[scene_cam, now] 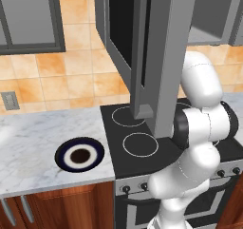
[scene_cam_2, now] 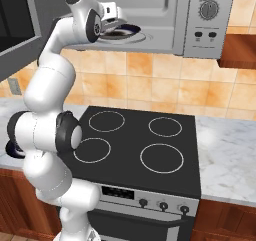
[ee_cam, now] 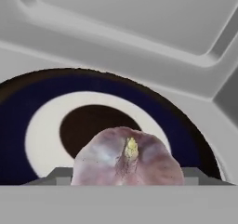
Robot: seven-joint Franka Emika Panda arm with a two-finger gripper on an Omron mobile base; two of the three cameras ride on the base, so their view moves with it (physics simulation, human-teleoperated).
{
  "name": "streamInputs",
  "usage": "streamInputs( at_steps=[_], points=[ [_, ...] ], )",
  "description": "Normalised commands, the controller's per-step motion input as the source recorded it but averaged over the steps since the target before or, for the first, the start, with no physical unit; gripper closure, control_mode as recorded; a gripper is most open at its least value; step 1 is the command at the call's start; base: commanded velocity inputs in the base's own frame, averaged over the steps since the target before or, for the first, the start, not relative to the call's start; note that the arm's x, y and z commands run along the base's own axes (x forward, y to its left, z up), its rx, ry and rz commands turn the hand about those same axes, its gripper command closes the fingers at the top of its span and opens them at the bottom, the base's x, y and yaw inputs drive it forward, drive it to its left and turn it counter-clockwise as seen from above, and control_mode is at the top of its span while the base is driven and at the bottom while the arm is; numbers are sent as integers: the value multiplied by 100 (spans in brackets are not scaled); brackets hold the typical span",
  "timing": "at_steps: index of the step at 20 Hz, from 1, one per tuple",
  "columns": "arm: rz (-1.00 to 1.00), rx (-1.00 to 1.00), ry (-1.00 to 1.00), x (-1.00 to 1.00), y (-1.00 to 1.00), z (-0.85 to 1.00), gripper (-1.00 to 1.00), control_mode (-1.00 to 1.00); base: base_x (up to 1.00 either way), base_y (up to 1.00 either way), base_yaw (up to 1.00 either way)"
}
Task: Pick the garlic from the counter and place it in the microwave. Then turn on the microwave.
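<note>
- the microwave (scene_cam_2: 165, 20) hangs above the stove (scene_cam_2: 140, 147) with its door (scene_cam: 156, 57) swung wide open; its control panel with a dial and two buttons sits at the right end of the box.
- inside the microwave lies a dark-blue plate with a white ring (ee_cam: 42, 139), on the cavity floor near the left side of the opening.
- the garlic (ee_cam: 126, 159) is inside the microwave, over the near part of that plate; in the hand view it is close to the camera, pinkish with a pale yellow tip, and covers part of the plate's dark middle.
- the pincer (scene_cam_2: 116, 24) reaches into the microwave's mouth just above the plate's rim; its jaws stand wide on either side of the garlic, and whether they touch the bulb cannot be told, since the finger tips (ee_cam: 58, 176) barely peek out beside it at the bottom of the hand view.
- whether the garlic rests on the plate or hangs a little above it cannot be told.
- a second dark-blue plate with a white ring (scene_cam: 79, 155) lies on the worktop (scene_cam: 33, 147) left of the stove, near the worktop's front edge and close to the stove's left side; nothing lies on it.
- the stove carries four white rings on its black top and a row of knobs along its front.
- the worktop runs on to the right of the stove as well, with reddish-brown cabinet fronts below.
- a grey wall socket (scene_cam: 10, 100) sits on the tiled wall above the worktop's left part.
</note>
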Motion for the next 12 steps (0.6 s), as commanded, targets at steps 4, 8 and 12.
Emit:
streamInputs(
  at_steps=[4, 8, 12],
  points=[
    [0, 0, 1, 18, 0, -2, 100, -100, 0, 0, 0],
    [0, 0, 2, 17, 0, -1, 100, -100, 0, 0, 0],
    [0, 0, 2, 18, 0, 0, 100, -100, 0, 0, 0]
  ],
)
